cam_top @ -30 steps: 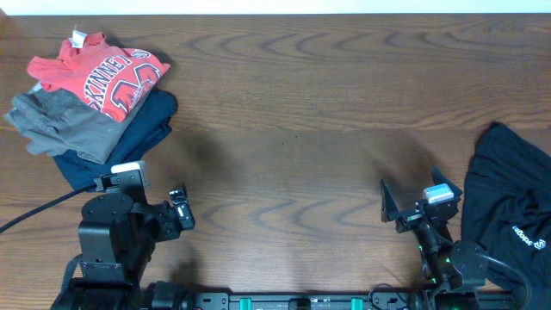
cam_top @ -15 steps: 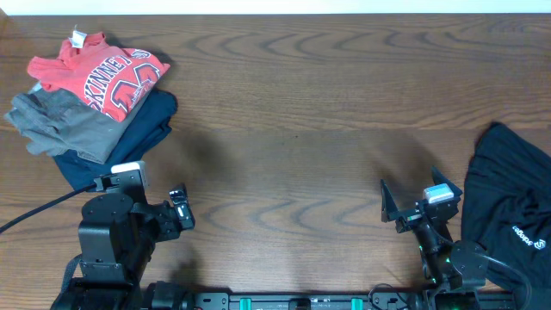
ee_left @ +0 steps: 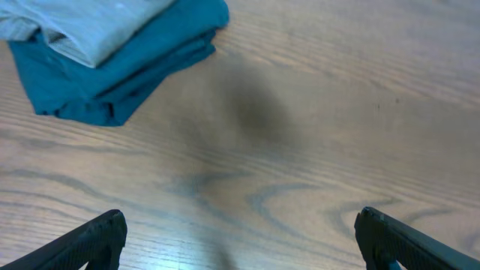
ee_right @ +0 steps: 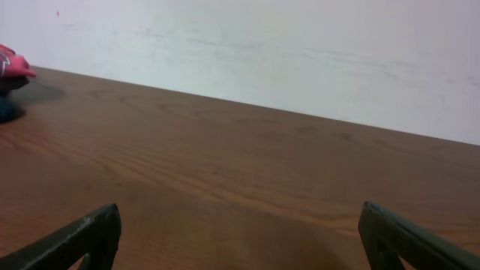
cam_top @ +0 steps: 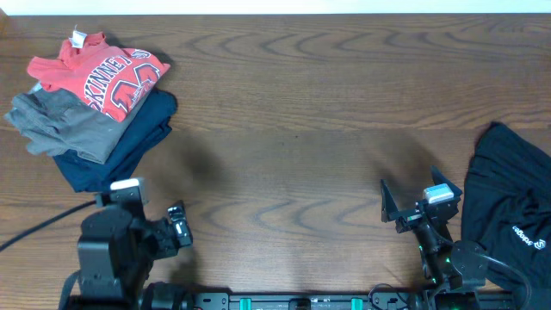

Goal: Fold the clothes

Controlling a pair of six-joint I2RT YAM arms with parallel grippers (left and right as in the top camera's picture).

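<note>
Here both claws hang empty over the near edge of the table (cam_top: 301, 129). The left claw (ee_left: 238, 229) has its fingers spread wide apart, one tip at each lower corner of its wrist view, with only bare wood between them. The right claw (cam_top: 411, 198) is likewise wide apart and grips nothing. Its wrist view looks low across the wood toward a white wall (ee_right: 300, 52).

The clothes lie in two places, well apart. At the far left corner sits a stack of three. A red T-shirt (cam_top: 95, 77) with white lettering is on top, folded, a small white tag showing at its collar. Under it lies a grey garment (cam_top: 60, 125), sticking out toward the near left. At the bottom is a blue garment (cam_top: 133, 142), folded, its edge reaching furthest toward the table's middle. The left wrist view catches the near corner of this stack, grey over blue, ahead and to the left of the claw. A sliver of red and blue shows at the left edge of the right wrist view.

At the right edge lies a black garment (cam_top: 508, 207), loose and rumpled, with a small white logo (cam_top: 523, 234) near its near end. It lies just beside the right arm, not touched by the claw.
</note>
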